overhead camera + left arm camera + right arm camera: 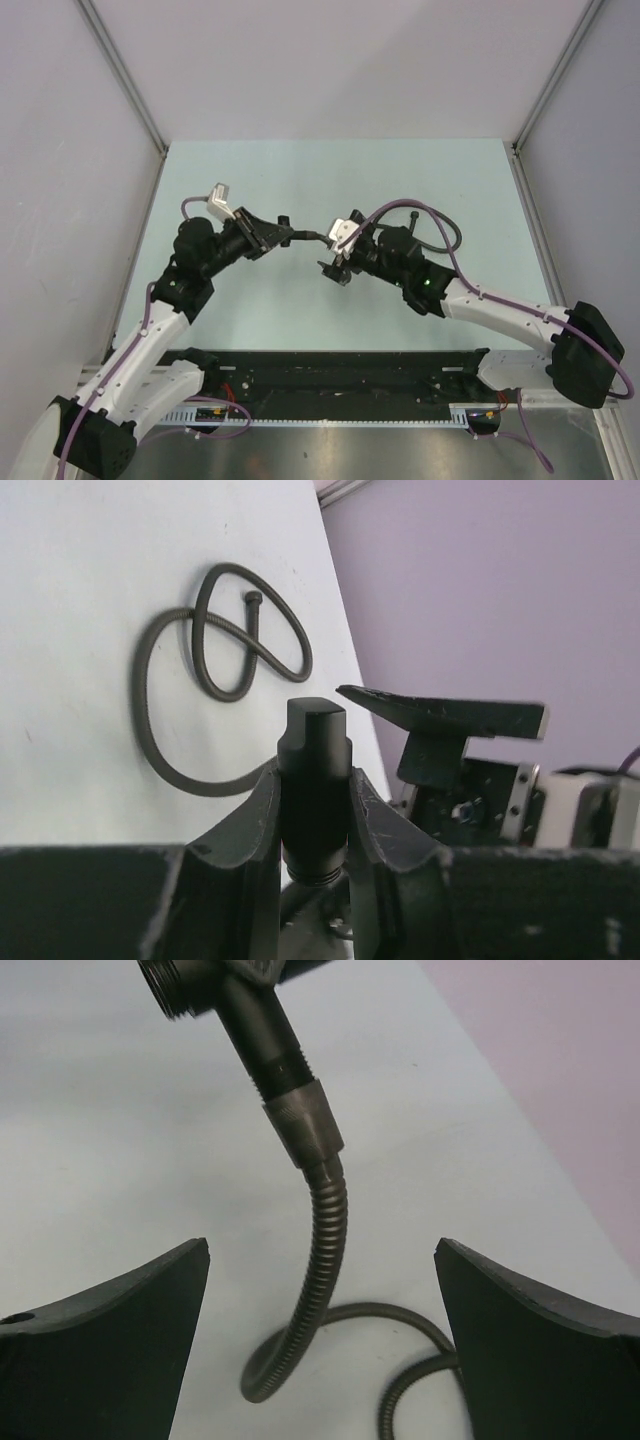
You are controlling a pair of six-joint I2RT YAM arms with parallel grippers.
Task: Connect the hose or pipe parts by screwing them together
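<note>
My left gripper (313, 780) is shut on a black cylindrical fitting (315, 750), which stands up between its fingers. In the right wrist view that black fitting (255, 1030) meets the knurled end piece (305, 1125) of a dark ribbed hose (325, 1260). The hose hangs down from there to the table. My right gripper (322, 1250) stands wide open on either side of the hose, touching nothing. From above, the left gripper (290, 233) and right gripper (330, 246) face each other over the table's middle. The rest of the hose (225, 630) lies in loops on the table.
The pale table (300, 170) is boxed in by grey walls on three sides. A black rail (340, 375) runs along the near edge between the arm bases. Purple cables (425, 212) arch over the right arm, and part of the hose (452, 236) curls beside it.
</note>
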